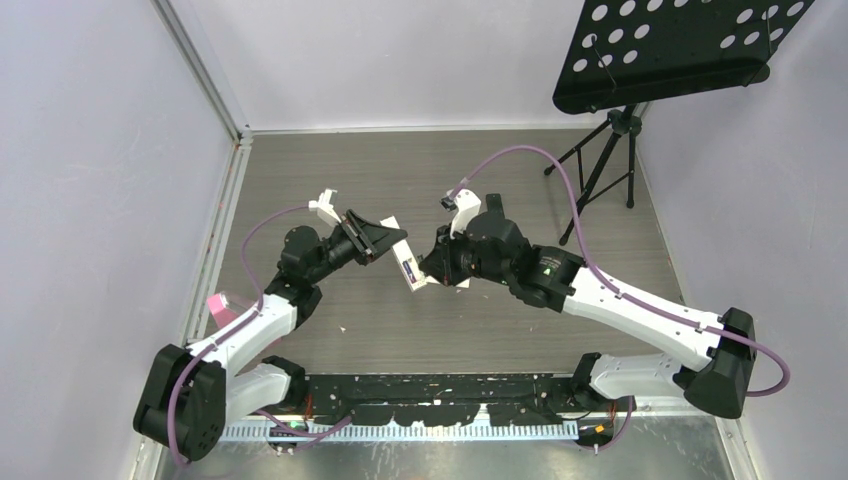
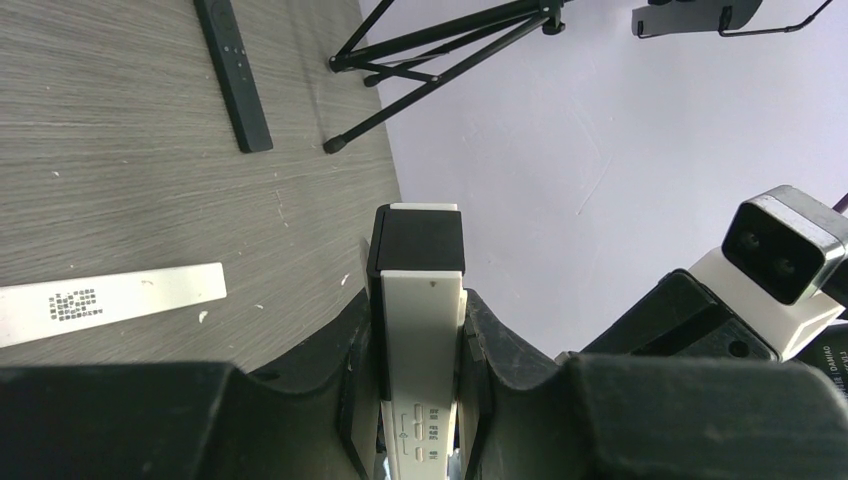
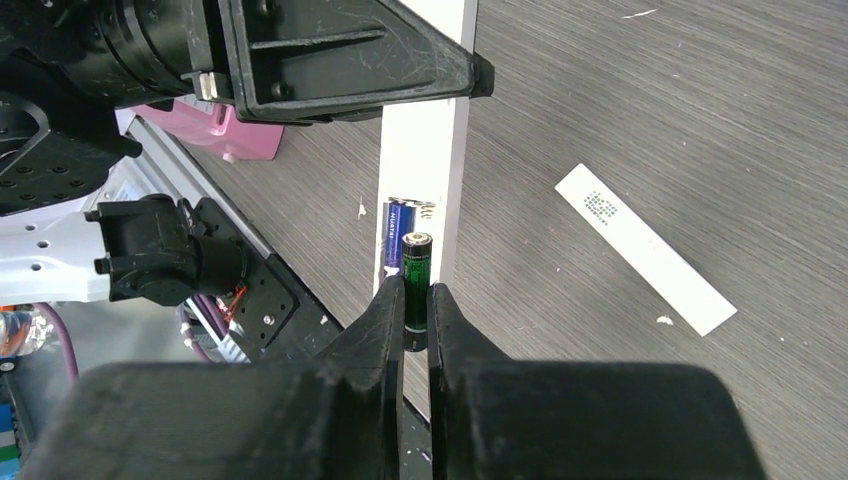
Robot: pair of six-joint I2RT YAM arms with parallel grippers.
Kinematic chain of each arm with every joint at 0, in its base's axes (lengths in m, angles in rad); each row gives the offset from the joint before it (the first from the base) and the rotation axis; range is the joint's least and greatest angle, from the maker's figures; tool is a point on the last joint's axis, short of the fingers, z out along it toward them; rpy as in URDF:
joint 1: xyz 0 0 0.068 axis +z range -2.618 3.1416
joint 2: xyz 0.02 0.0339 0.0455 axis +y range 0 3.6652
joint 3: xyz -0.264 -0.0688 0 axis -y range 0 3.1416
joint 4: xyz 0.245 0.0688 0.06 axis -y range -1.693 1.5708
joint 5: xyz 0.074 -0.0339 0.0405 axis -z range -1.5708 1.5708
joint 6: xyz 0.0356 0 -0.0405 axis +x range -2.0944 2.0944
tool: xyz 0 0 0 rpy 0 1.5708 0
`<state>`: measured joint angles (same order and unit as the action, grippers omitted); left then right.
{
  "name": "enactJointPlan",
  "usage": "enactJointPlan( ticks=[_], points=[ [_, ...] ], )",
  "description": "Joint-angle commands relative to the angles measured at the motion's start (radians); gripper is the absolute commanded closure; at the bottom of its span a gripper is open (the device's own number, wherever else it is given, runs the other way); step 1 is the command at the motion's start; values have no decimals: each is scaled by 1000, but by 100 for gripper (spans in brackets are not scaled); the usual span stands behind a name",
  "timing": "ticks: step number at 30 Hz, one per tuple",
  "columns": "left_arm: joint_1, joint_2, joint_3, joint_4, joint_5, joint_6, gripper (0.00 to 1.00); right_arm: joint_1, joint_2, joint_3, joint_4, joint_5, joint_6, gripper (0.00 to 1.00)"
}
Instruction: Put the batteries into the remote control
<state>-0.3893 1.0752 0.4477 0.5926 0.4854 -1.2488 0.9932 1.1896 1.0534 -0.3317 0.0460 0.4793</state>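
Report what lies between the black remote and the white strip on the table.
Only bare table separates black remote from white strip; left wrist view shows it.

Pale walls (image 1: 100,150) are enclosing a grey wood-grain surface (image 1: 300,170) under even light. A black tripod stand (image 1: 622,122) is standing in the far right corner, its perforated tray (image 1: 700,60) tilting overhead. A metal rail (image 1: 215,230) is running along the left wall.
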Motion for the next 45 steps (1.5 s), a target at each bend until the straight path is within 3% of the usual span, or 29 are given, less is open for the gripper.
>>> enactJointPlan(
  ticks=[1,22,35,37,45],
  points=[
    [3,-12,2,50,-11,12,100,7,16,54,0,-11,19,89],
    [3,4,5,90,3,-44,100,15,79,65,-8,-14,18,82],
    [3,4,5,89,-2,-51,100,15,75,65,-8,-21,22,71],
    [3,5,4,91,-1,-56,100,15,65,65,-3,-15,30,66],
    [3,-8,-13,125,-44,-162,100,15,-50,6,104,87,158,27]
  ],
)
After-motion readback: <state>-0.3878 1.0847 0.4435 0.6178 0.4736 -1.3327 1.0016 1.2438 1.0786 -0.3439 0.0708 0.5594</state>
